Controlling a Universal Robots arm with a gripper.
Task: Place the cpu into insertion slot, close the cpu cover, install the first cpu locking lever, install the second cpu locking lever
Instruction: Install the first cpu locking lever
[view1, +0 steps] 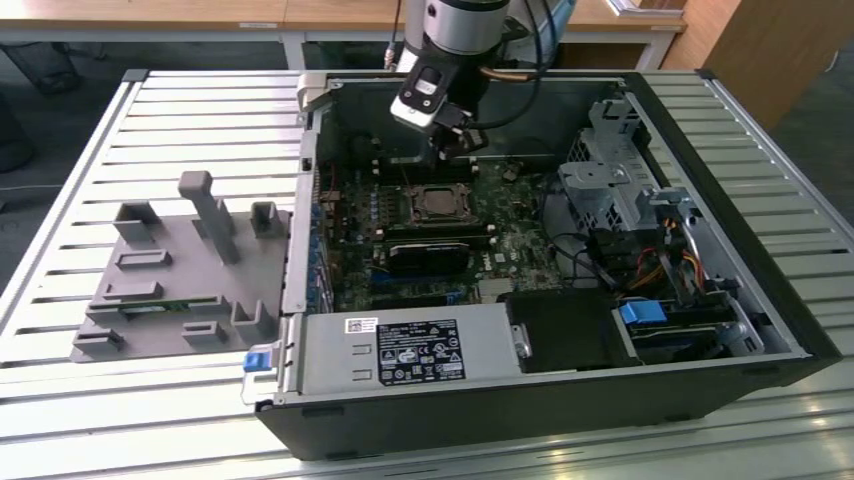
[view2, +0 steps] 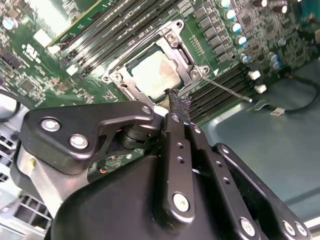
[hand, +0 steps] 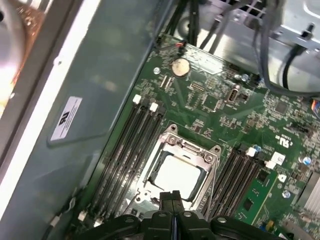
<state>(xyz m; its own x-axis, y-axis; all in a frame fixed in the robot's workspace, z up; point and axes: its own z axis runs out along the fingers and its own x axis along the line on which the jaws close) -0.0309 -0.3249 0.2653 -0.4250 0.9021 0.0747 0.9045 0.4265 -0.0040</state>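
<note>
pincer (hand: 172, 199) is shut tight, pads pressed together with nothing in them, tips right over the socket edge, can't tell if they actually touch it. the cpu (hand: 178, 176) already sits in the insertion slot (view2: 128, 64) with the cpu cover (hand: 186, 149) down flat around it. a thin metal lever (view2: 227, 90) pokes out from one socket corner across the memory slots. in the exterior view the socket's at 6 o'clock from the pincer, black card (view1: 430, 255) at 6 o'clock of that, grey fixture (view1: 174, 270) on the bench (view1: 80, 150) at 9 o'clock
</note>
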